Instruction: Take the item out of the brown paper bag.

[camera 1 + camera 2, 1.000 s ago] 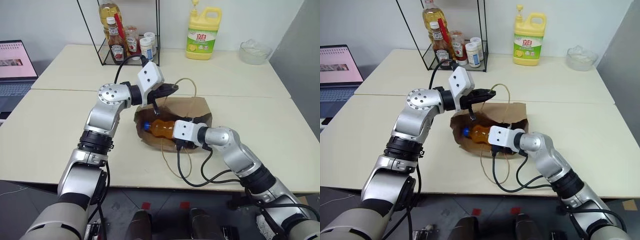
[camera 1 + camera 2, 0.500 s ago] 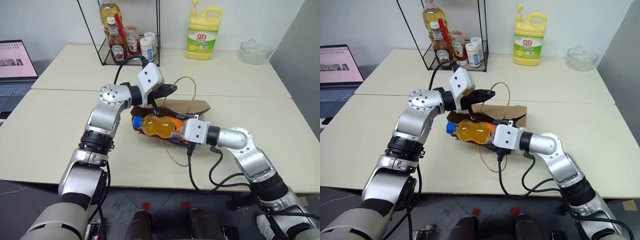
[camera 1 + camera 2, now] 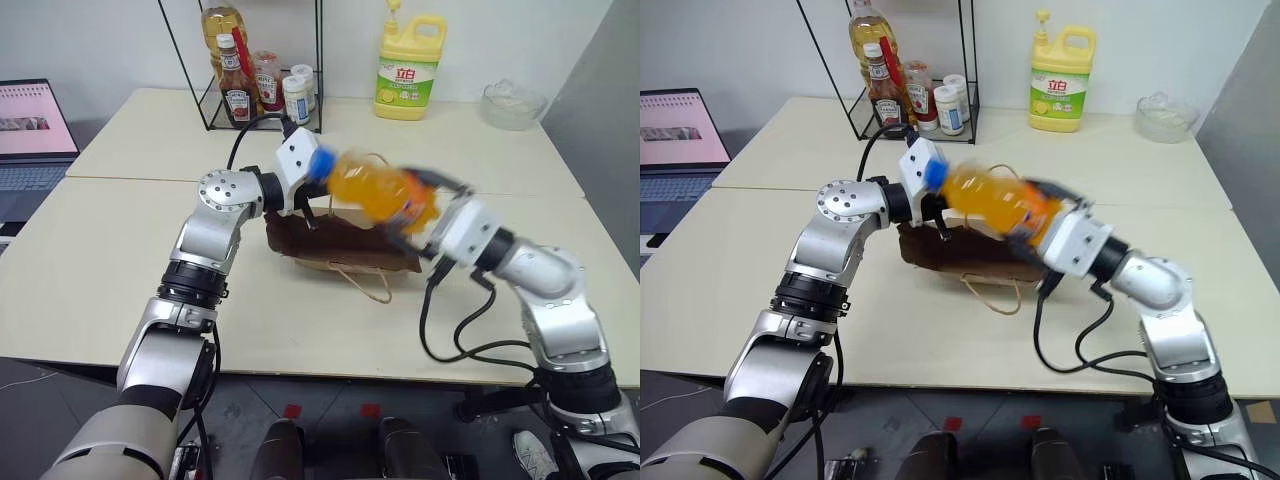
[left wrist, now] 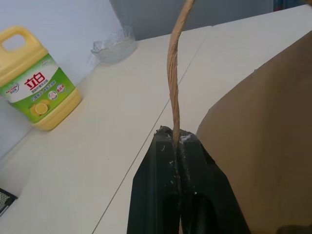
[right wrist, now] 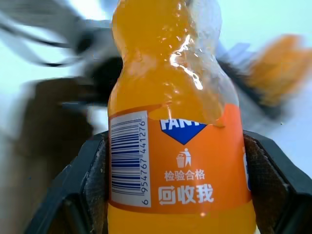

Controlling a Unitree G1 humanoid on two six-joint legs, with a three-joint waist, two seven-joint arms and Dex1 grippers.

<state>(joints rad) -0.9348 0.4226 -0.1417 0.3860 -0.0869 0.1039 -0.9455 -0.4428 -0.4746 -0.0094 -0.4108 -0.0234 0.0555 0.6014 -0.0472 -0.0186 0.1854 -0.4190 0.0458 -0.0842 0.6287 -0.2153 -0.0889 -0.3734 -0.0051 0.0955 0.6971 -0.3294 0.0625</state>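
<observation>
Both tools grip: right tool [image 5: 175, 195] the bottle [image 3: 375, 192], left tool [image 4: 176, 146] the bag handle [image 4: 174, 73].

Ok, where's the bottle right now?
In the left eye view the bottle is in the right gripper, in the air above the brown paper bag.

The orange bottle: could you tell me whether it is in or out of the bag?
Out: the right gripper holds the bottle in the air above the brown paper bag.
</observation>
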